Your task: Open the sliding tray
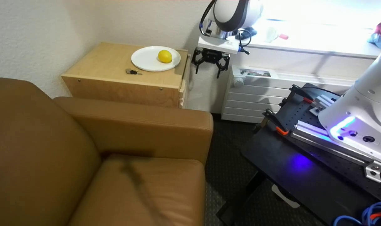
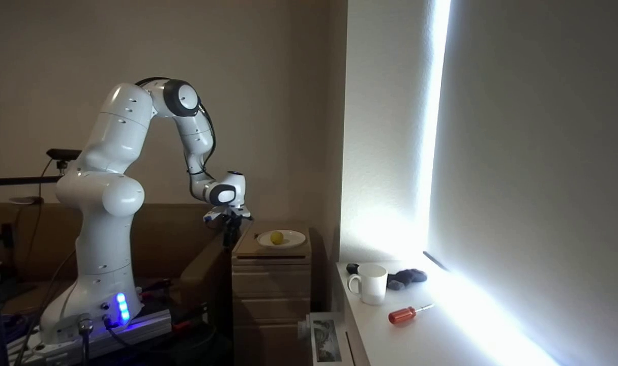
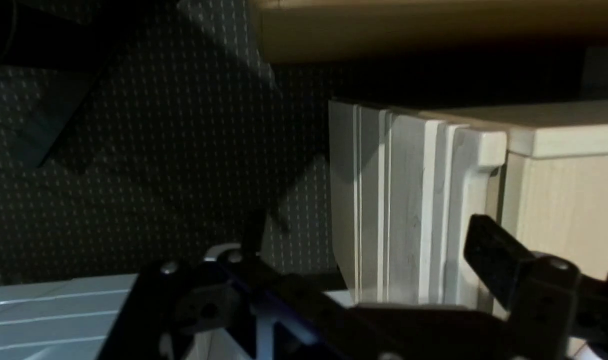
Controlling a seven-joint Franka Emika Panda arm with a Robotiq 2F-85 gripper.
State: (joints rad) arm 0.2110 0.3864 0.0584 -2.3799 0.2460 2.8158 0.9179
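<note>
The sliding tray appears pushed in. What looks like its narrow front edge shows under the top of the tan wooden cabinet [image 1: 115, 64], in an exterior view [image 2: 271, 262] and in the wrist view [image 3: 475, 195]. The rest of the tray is hidden inside the cabinet. My gripper [image 1: 207, 74] is open and empty, pointing down in front of the cabinet. It also shows in an exterior view [image 2: 231, 238]. In the wrist view, its fingers [image 3: 366, 230] are wide apart, and the right one overlaps the tray's front edge. I cannot tell whether it touches.
On the cabinet top are a white plate [image 1: 146, 61], a yellow lemon [image 1: 165, 56] on it, and keys [image 1: 133, 72]. A brown sofa [image 1: 140, 128] stands against the cabinet. A radiator [image 1: 256, 97] and a windowsill [image 2: 390, 330] with a mug [image 2: 373, 284] are near the gripper.
</note>
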